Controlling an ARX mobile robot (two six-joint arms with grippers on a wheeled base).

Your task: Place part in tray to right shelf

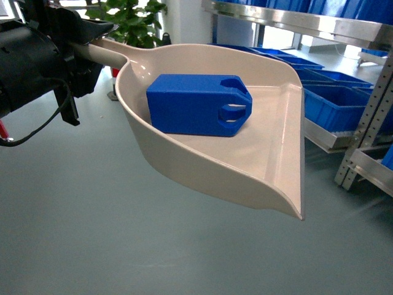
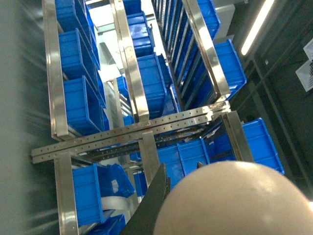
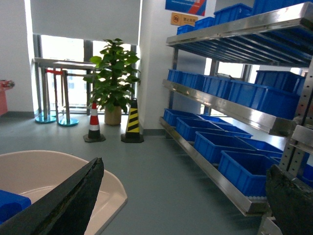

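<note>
Carrying the tray (image 1: pixel 245 166) by its handle, the left gripper (image 1: pixel 80 52) holds it level so the part (image 1: pixel 199 104) rests inside; its jaws are closed on the handle. The right gripper's (image 3: pixel 186 196) fingers stand spread, empty, near the right shelf (image 1: pixel 344 138).

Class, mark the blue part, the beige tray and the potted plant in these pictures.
blue part (image 1: pixel 195 104), head view, its top face.
beige tray (image 1: pixel 245 166), head view, bare floor near the lip.
potted plant (image 3: pixel 113 73), right wrist view, its leaves.
</note>
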